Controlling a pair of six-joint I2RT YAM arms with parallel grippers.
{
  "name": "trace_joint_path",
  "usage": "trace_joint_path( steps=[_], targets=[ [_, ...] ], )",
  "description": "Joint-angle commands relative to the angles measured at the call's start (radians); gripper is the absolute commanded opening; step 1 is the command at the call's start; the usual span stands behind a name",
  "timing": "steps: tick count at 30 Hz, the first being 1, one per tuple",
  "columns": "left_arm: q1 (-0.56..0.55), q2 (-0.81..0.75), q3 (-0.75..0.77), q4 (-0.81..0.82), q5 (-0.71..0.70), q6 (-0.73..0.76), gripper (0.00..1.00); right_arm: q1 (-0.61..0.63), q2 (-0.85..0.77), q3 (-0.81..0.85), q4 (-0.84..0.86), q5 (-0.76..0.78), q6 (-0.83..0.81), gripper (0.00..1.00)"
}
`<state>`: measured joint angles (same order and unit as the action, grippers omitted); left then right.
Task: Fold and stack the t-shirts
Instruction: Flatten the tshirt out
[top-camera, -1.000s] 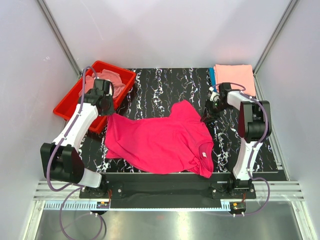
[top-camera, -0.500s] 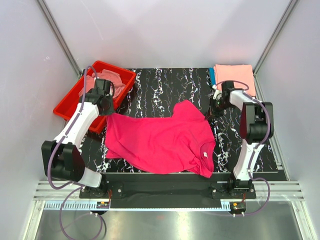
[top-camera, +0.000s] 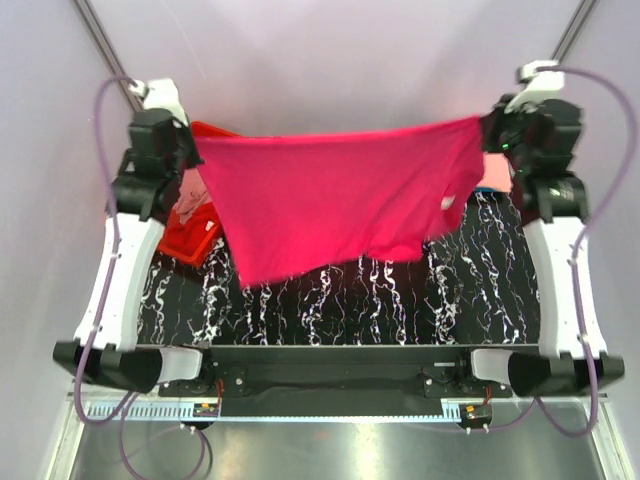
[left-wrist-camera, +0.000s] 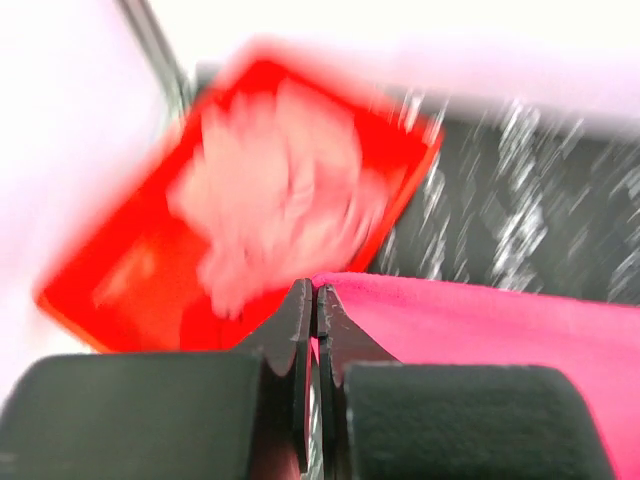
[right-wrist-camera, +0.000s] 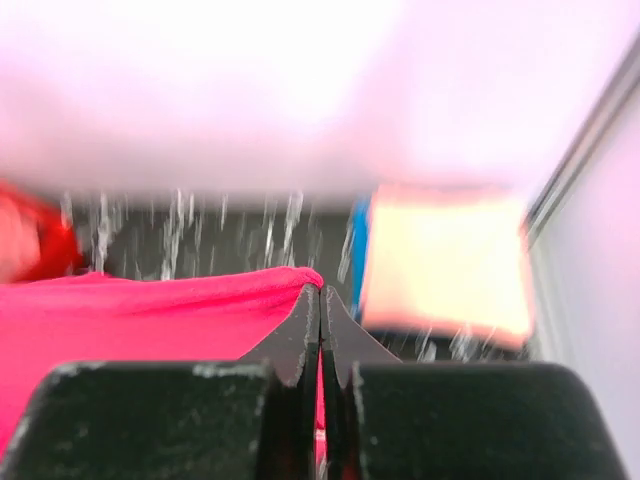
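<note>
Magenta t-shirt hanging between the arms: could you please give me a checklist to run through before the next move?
1. Left claw shut on the magenta t-shirt edge: ok.
2. Right claw shut on its other end: ok.
3. Top edge spread out between the two claws: ok.
4. Lower hem level: not ok, it hangs lower toward the left arm.
5. Hem clear of the table: cannot tell.
6. Folded peach t-shirt lying apart from the hanging one: ok.
</note>
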<state>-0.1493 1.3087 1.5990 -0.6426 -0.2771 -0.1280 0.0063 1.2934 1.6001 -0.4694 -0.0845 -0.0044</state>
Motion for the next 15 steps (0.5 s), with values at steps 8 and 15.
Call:
trace_joint_path(
  steps=[8,15],
  targets=[
    [-0.006,-0.158,0.193,0.136,0.079,0.027,0.0,0.0,-0.154,0.234,0.005,0.031,-0.089,0.0],
    [-0.006,-0.135,0.291,0.075,0.078,0.068,0.0,0.0,-0.193,0.313,-0.032,0.08,-0.118,0.0]
  ],
)
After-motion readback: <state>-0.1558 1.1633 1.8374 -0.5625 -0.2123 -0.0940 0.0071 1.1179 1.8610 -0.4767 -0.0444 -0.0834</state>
